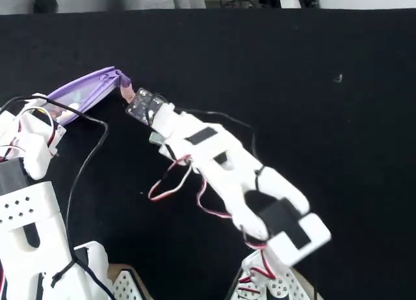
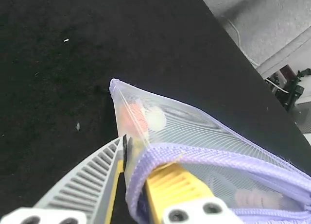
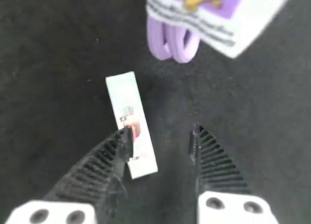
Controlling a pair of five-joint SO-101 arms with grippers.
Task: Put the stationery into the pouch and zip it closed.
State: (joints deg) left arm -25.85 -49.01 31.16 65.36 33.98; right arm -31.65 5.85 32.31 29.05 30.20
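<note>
Pouch (image 2: 194, 131) in left gripper (image 2: 135, 158), right gripper (image 3: 160, 134) spread over white block (image 3: 127, 105)

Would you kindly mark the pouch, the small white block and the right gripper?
pouch (image 2: 194, 131), left wrist view, mesh side.
small white block (image 3: 127, 105), right wrist view, top face.
right gripper (image 3: 160, 136), right wrist view, between fingertips.
</note>
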